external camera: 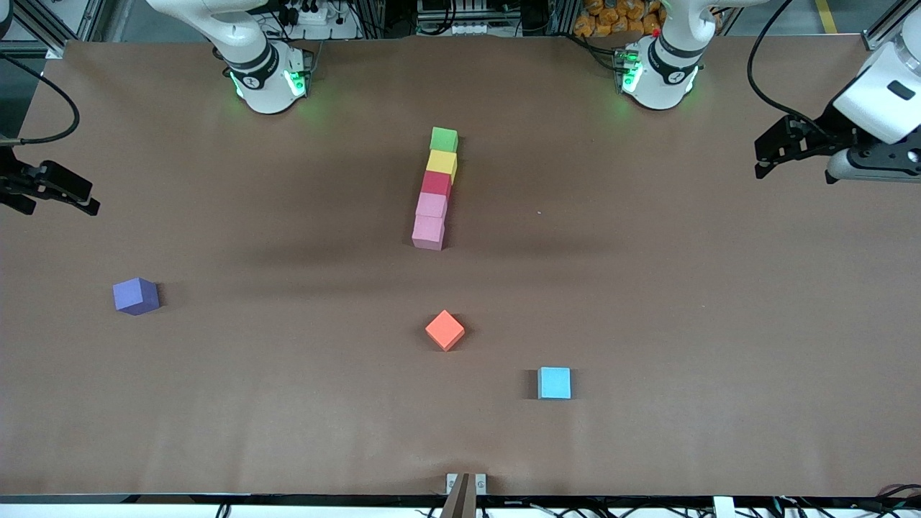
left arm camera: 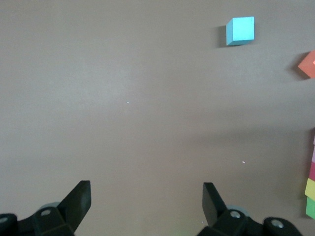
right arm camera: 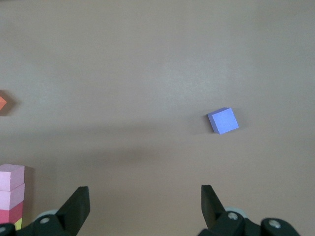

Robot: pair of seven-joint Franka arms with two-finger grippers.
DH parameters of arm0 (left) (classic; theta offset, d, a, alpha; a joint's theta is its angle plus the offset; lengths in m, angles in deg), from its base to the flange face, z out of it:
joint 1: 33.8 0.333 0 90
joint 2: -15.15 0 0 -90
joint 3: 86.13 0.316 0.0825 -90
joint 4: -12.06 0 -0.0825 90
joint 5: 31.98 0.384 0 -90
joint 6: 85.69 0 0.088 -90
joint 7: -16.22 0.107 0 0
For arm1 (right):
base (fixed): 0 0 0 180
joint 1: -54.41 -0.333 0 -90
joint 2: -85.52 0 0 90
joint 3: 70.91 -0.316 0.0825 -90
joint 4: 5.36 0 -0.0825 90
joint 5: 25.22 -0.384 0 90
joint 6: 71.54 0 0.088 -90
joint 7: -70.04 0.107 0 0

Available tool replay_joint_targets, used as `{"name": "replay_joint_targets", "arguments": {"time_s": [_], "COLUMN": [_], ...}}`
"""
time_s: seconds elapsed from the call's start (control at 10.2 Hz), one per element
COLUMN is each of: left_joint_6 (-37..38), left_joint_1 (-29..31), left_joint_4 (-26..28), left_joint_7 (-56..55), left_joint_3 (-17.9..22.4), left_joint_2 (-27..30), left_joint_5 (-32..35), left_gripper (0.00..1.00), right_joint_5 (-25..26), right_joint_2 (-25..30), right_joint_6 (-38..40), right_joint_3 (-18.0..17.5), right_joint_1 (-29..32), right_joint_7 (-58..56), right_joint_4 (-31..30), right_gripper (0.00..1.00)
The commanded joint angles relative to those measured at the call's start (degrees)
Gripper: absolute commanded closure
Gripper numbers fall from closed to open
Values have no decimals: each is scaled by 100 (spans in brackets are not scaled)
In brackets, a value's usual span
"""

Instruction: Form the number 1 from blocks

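The right gripper point(external camera: 61, 198) hangs over the bare bench point(external camera: 683, 302) at the right arm's end, holding nothing. In the right wrist view its fingers point(right arm camera: 78, 204) are spread wide with only bench surface between them.

The purple block point(external camera: 135, 296) lies alone on the bench toward the right arm's end, turned slightly askew and well apart from all other blocks. It also appears in the right wrist view point(right arm camera: 223, 120).

Five blocks form a straight line at the middle of the bench, running from the robots' bases toward the front camera, each touching the next:
- green block point(external camera: 444, 139), farthest from the front camera
- yellow block point(external camera: 442, 163)
- red block point(external camera: 436, 183)
- first pink block point(external camera: 432, 206)
- second pink block point(external camera: 428, 232), nearest to the front camera

The line leans slightly, so that its pink end sits a little toward the right arm's end.

The orange block point(external camera: 445, 329) lies nearer to the front camera than the line, apart from it and rotated so that one corner points at the camera.

The light blue block point(external camera: 555, 383) lies nearer still to the front camera, squared to the bench edge and shifted toward the left arm's end. The left wrist view shows it too point(left arm camera: 240, 30).

The left gripper point(external camera: 773, 152) hangs over the bench at the left arm's end, holding nothing. In the left wrist view its fingers point(left arm camera: 81, 199) are spread wide.
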Motion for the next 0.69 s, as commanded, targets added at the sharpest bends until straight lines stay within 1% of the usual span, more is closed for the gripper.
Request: {"name": "replay_joint_targets", "arguments": {"time_s": [0.0, 0.59], "left_joint_6": [171, 197], "left_joint_1": [36, 36], "left_joint_4": [-204, -204], "left_joint_7": [142, 151], "left_joint_3": [-36, -54], "left_joint_2": [-86, -77], "left_joint_5": [-120, -147], "left_gripper": [0, 0], "right_joint_5": [-30, -30], "right_joint_2": [1, 1], "right_joint_6": [51, 51], "right_joint_3": [52, 44], "right_joint_1": [-33, -25], "right_joint_7": [-49, -75], "right_joint_4": [30, 30], "right_gripper": [0, 0]}}
